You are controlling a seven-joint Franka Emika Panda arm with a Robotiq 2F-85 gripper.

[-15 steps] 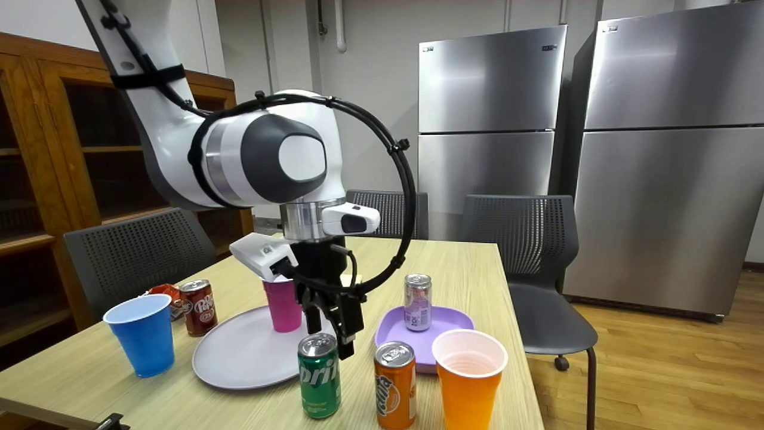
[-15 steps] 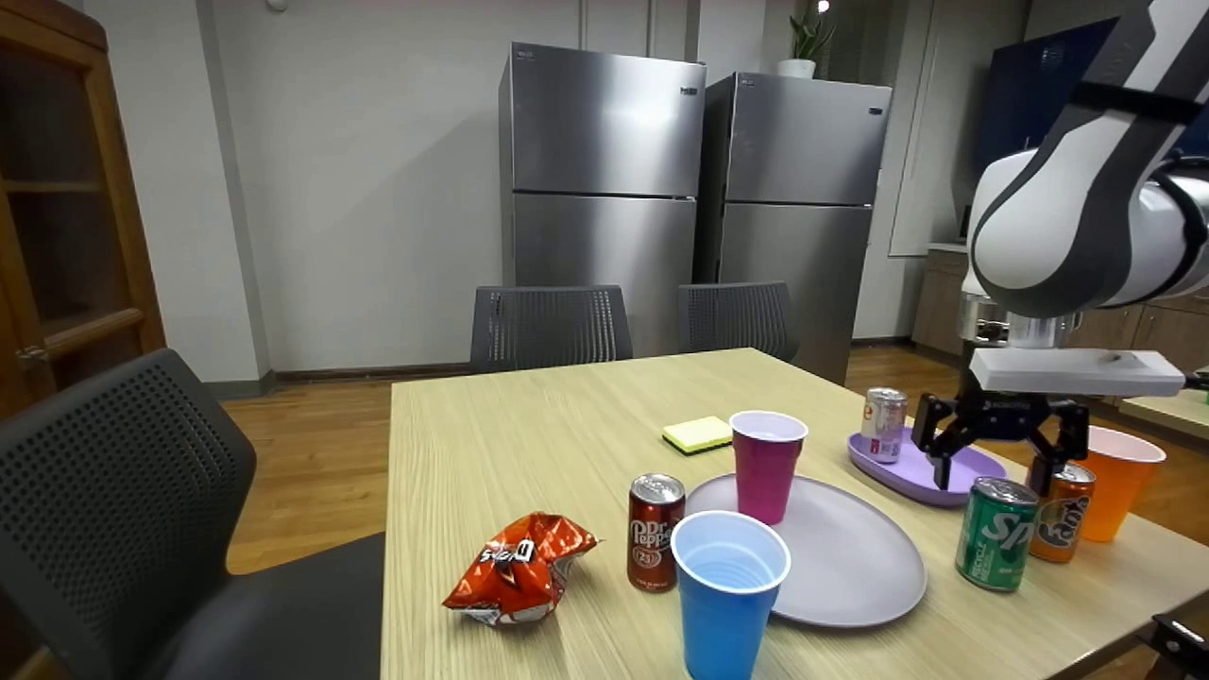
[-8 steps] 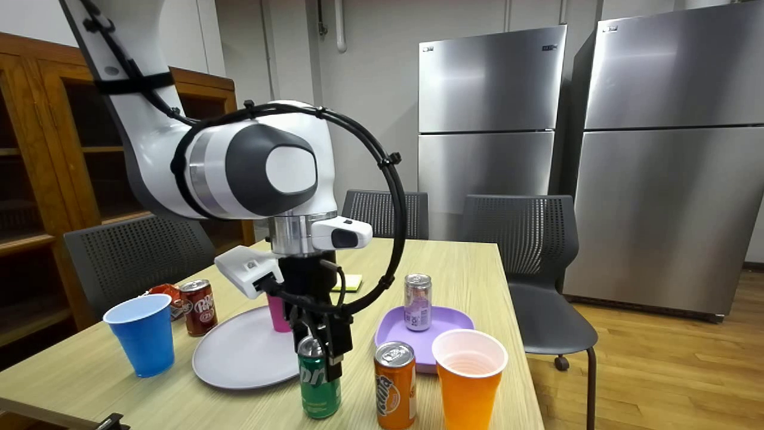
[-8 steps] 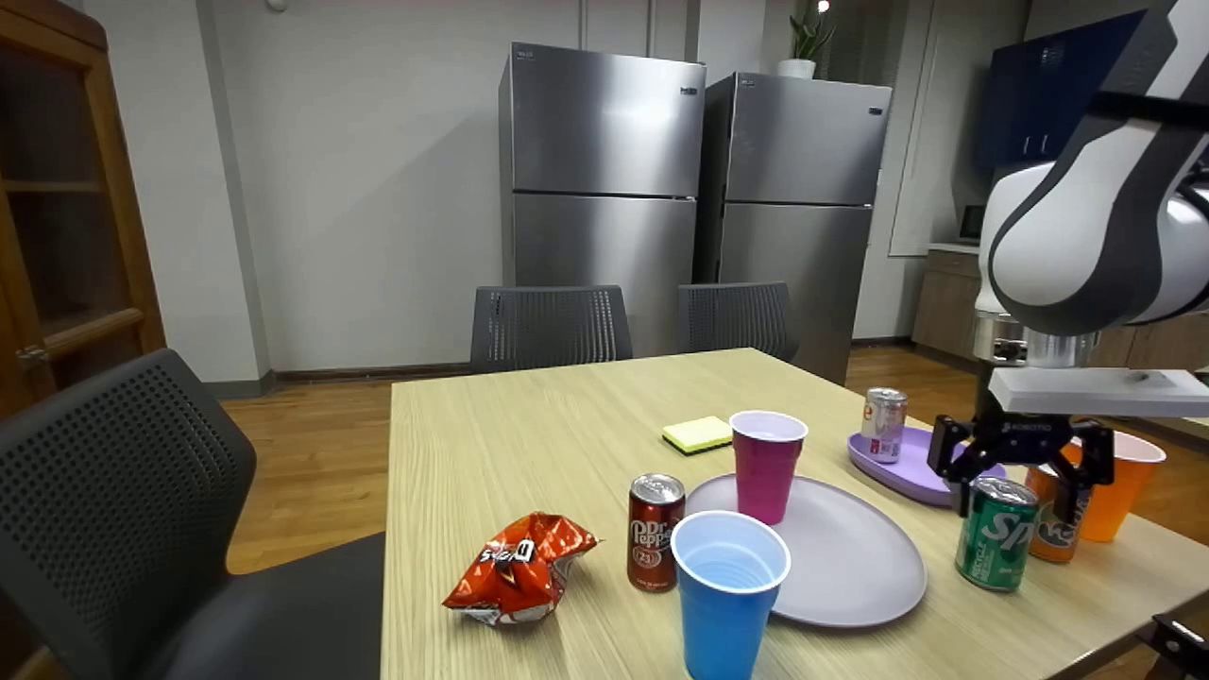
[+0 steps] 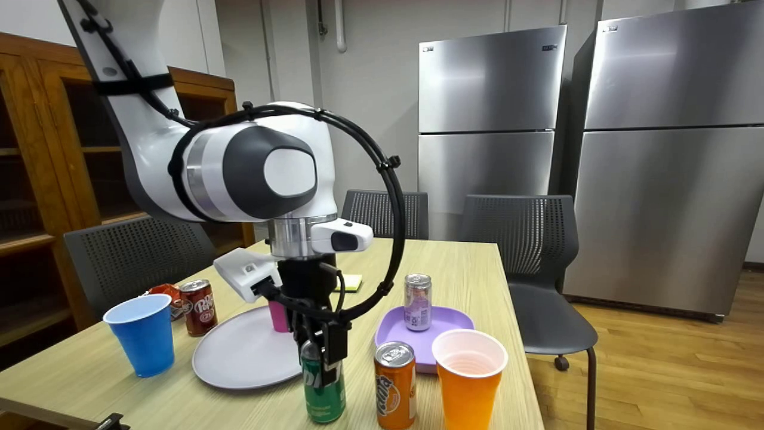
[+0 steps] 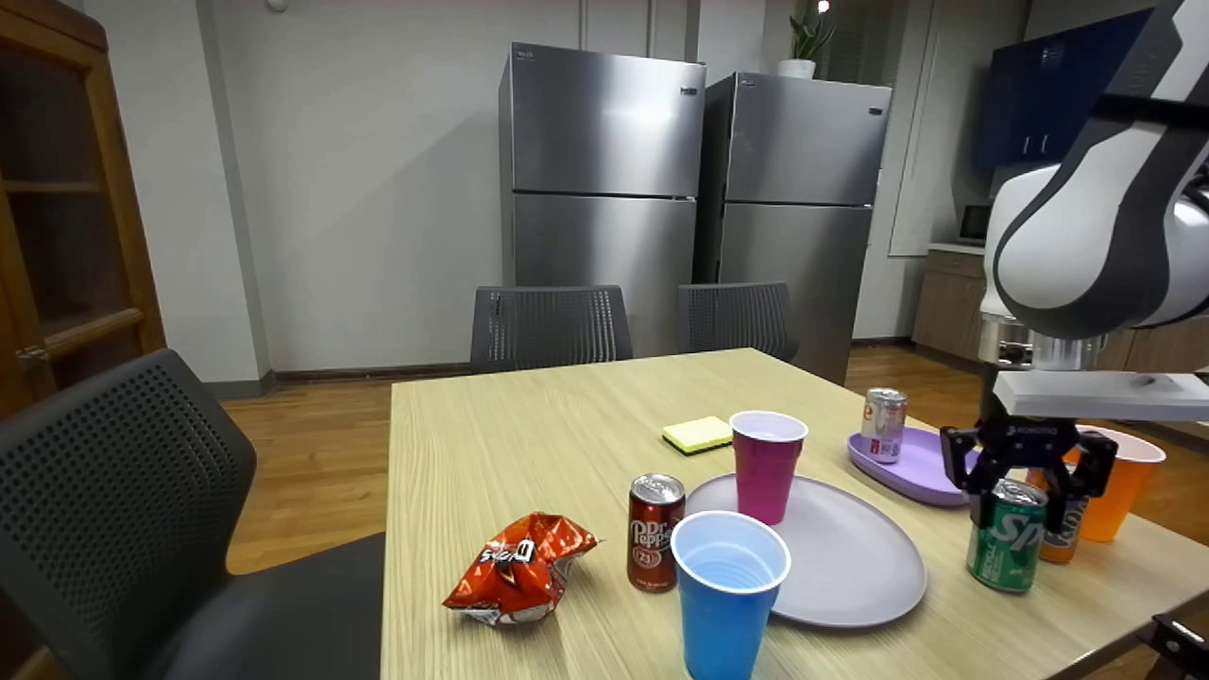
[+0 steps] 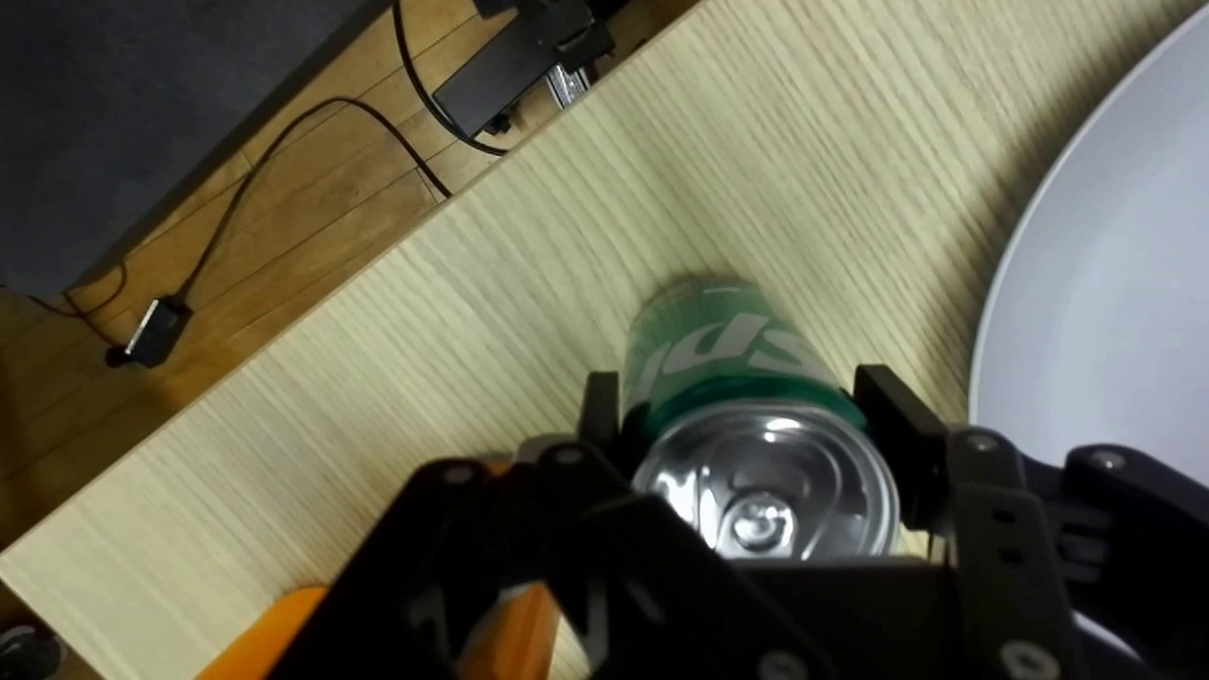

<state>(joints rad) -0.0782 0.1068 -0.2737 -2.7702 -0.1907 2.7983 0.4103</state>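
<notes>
The ROBOTIQ-marked gripper [image 6: 1020, 511] is clamped on a green Sprite can [image 6: 1006, 559], which stands on the wood-grain table [image 6: 529, 444]; in the wrist view its "Sp" reads upside down. Beside it are an orange Fanta can [image 5: 395, 385] and an orange cup [image 5: 468, 397]. Near it lies a gray plate [image 5: 250, 358] bearing a magenta cup [image 6: 768, 472]. A lavender tray [image 5: 427, 346] holds a slim can [image 5: 418, 303], its label too small to read. Well apart are a Dr Pepper can [image 6: 654, 536] showing "23", a blue cup [image 6: 725, 604] and a red snack bag [image 6: 521, 569].
</notes>
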